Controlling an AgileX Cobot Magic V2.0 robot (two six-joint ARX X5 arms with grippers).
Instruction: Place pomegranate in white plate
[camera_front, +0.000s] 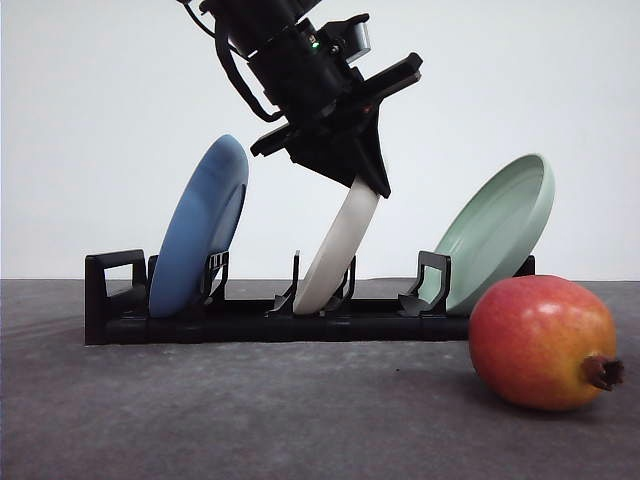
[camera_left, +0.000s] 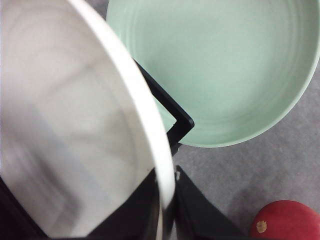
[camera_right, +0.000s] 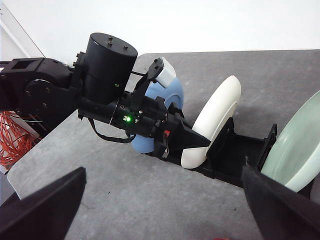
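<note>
1. Three plates are standing on edge in a black rack on the counter: a blue plate, the white plate in the middle slot, and a pale green plate.
2. Reaching down from above, the left claw is pinching the top rim of the white plate; in the left wrist view the rim is sitting between the two dark fingers, which are closed against it. The plate's lower edge looks to be sitting in its slot, leaning the same way as the other two.
3. Lying on the counter, the pomegranate is below this claw and off toward the green plate's end of the rack, just in front of that end, crown pointing away from the rack.
4. Hanging well back from the rack, the right claw is spread wide and holding nothing, its dark fingers framing the scene.
5. Judging by this, the plate needs lifting clear along its own tilt and laying flat first; the right arm seems the freer one for fetching the fruit.
</note>
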